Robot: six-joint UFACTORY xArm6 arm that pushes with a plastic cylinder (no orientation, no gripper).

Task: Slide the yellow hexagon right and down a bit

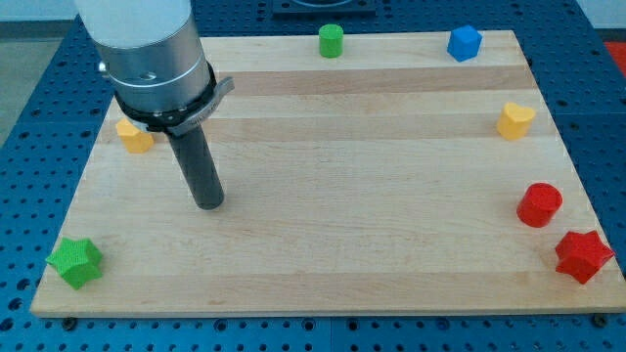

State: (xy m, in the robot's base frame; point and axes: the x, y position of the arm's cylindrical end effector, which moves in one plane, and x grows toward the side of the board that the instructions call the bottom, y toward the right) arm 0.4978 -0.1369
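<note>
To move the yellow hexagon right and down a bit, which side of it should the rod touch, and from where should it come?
No grip is possible, only a push. Contact the yellow hexagon on its upper-left face, approaching from the view's top left. My tip now sits at its lower right, so it probably must circle round first. The arm partly hides the block's top.

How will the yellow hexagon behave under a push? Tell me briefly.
The yellow hexagon looks small, low and flat-based, so it will probably slide rather than tip or roll. Its flat sides may let it rotate if struck off-centre. My tip sits to its lower right, so I must go round first.
</note>
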